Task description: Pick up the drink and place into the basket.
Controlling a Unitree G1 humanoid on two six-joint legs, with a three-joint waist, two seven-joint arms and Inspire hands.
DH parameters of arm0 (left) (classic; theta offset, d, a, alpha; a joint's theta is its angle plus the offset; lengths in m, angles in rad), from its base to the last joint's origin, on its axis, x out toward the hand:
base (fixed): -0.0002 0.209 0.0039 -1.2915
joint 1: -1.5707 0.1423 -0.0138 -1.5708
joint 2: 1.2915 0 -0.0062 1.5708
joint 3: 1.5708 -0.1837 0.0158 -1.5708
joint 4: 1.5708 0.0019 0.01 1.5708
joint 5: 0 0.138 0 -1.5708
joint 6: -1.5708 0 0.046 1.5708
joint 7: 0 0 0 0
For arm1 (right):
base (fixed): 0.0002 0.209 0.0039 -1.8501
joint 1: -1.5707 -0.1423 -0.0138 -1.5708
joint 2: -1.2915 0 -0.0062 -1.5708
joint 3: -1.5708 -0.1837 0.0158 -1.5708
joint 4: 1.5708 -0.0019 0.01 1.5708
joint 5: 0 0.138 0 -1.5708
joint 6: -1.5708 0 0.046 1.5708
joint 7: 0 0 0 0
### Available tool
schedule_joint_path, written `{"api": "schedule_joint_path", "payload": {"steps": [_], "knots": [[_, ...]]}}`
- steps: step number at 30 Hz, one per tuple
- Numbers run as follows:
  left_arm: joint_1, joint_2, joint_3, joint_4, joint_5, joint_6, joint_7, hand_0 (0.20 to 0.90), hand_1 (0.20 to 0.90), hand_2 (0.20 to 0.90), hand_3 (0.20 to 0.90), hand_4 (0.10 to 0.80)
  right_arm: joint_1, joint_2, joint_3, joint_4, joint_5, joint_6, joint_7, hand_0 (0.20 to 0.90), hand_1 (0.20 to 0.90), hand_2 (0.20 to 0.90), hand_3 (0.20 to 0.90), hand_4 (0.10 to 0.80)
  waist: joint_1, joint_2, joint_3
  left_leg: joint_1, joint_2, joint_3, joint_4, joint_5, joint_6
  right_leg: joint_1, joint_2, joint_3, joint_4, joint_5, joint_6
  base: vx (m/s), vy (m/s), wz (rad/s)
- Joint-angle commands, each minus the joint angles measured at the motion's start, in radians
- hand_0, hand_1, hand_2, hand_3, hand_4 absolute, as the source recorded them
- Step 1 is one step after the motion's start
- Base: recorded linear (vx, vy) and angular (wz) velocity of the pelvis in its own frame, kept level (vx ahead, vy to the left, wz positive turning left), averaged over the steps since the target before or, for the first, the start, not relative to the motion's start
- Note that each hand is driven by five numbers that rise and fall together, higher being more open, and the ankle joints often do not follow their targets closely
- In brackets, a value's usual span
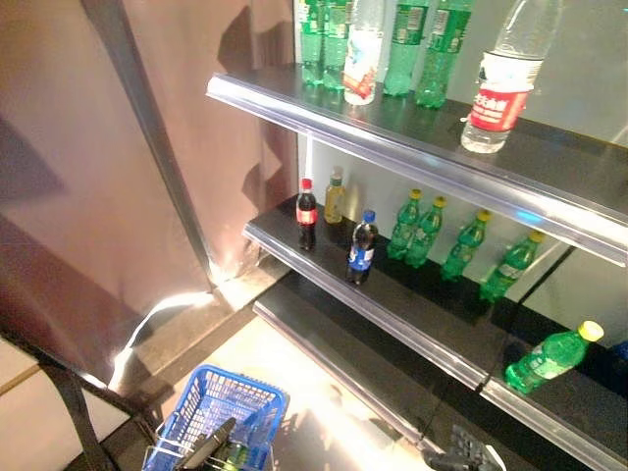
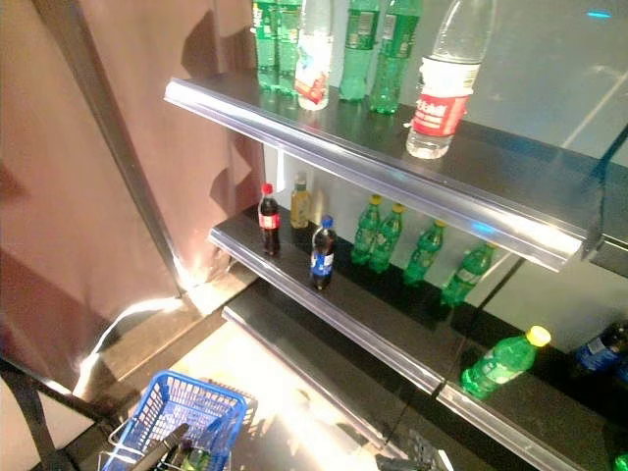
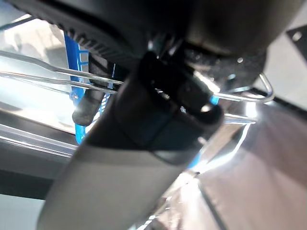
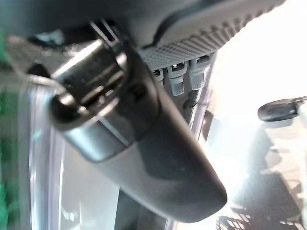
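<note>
The tall dark metal shelf rack with silver front rails (image 1: 392,314) fills both eye views, and the drinks the task speaks of stand on it, none of them in a robot hand. The blue plastic mesh basket (image 1: 231,392) hangs low on the robot's left, well apart from the shelves. It is carried by the left robot hand (image 3: 158,120), which is curled under its thin steel wire handle (image 3: 48,72). The right robot hand (image 4: 144,143) is relaxed and grasps nothing, low beside the bottom shelf. On the top shelf stands a large clear plastic bottle with a red label (image 1: 505,83). On the middle shelf, nearest the front rail, stands a small dark soda bottle with a blue cap and blue label (image 1: 361,250), clear of its neighbours. It is likely the easiest to reach. A full bottle of this kind should be moderately heavy, stiff under pressure and smooth. I would wrap it around the labelled mid-body, not the narrow neck. A green plastic bottle with a yellow cap (image 1: 549,358) lies on its side on the middle shelf and may roll if nudged. Only the left wrist view shows the handle wires crossing the hand. Only the eye views show the bottles, and something green inside the basket, too little to identify.
</note>
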Motion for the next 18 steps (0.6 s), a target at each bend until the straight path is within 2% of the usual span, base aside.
{"api": "schedule_joint_path", "payload": {"steps": [1,5,15,18], "knots": [[-0.152,0.036,0.029,-0.014,0.053,-0.061,-0.202,0.3,0.3,0.3,0.2,0.1,-0.098,-0.045,-0.073,0.042,0.132,-0.018,0.058,0.9,0.9,0.9,0.9,0.8,0.008,0.044,0.015,0.076,-0.043,0.054,0.007,-0.095,0.018,-0.024,0.052,-0.024,0.01,0.039,-0.015,-0.009,-0.022,-0.25],[-0.149,0.031,0.015,0.015,0.067,-0.03,-0.256,0.3,0.3,0.3,0.2,0.1,-0.098,-0.044,-0.112,0.08,0.192,0.021,0.138,0.9,0.9,0.9,0.9,0.8,-0.004,0.045,0.017,0.08,-0.038,0.065,0.007,-0.094,0.016,-0.029,0.063,-0.002,0.008,0.039,-0.02,0.0,0.001,-0.22],[-0.157,0.026,-0.004,0.059,0.087,0.021,-0.283,0.3,0.3,0.3,0.2,0.1,-0.108,-0.059,-0.117,0.1,0.177,0.039,0.158,0.9,0.9,0.9,0.9,0.8,-0.009,0.036,0.019,0.074,-0.034,0.058,0.007,-0.093,0.017,-0.04,0.079,0.023,0.004,0.037,-0.03,-0.021,0.038,-0.16],[-0.148,0.018,-0.008,0.074,0.105,0.02,-0.31,0.3,0.3,0.3,0.2,0.1,-0.108,-0.059,-0.105,0.102,0.131,0.052,0.172,0.9,0.9,0.9,0.9,0.8,0.0,0.028,0.021,0.08,-0.056,0.03,0.007,-0.105,0.029,-0.042,0.081,0.044,0.004,0.035,-0.034,0.01,0.098,-0.03]]}}
